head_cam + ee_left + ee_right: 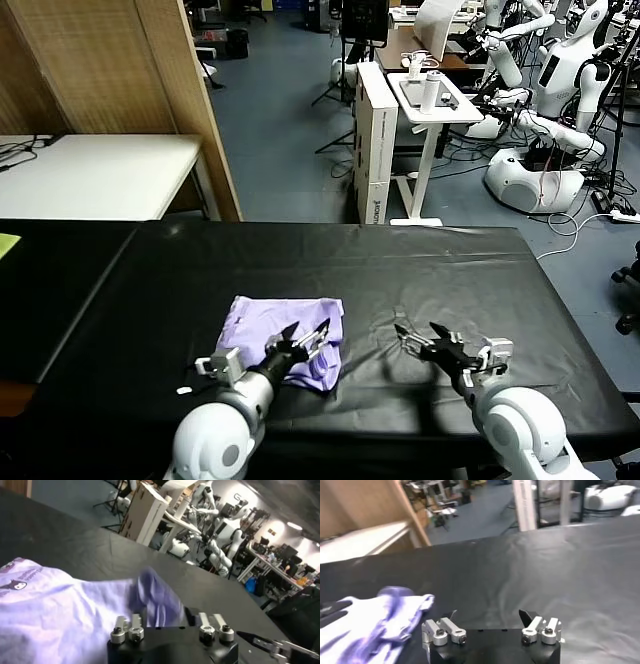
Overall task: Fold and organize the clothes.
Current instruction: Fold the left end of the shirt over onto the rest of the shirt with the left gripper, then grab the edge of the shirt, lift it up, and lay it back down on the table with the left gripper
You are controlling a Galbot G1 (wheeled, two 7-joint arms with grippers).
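The clothes are one lavender T-shirt (280, 328), lying folded in a rough rectangle on the black table (420, 265), left of centre near the front edge. My left gripper (307, 333) hovers open over the shirt's right edge. In the left wrist view the shirt (60, 620) shows a small dark printed graphic (14, 584), and a blurred flap of cloth (152, 597) lies loose ahead of the left gripper (170, 616). My right gripper (418, 336) stands open over bare table to the shirt's right, holding nothing. The right wrist view shows the right gripper (489, 616) with the shirt (375, 625) off to one side.
A white table (100, 175) and a wooden panel (190, 110) stand behind the black table at the left. Beyond its far edge are a tall white box (372, 150), a white stand (430, 110) and other robots (560, 90). A yellow-green item (8, 243) sits at the left edge.
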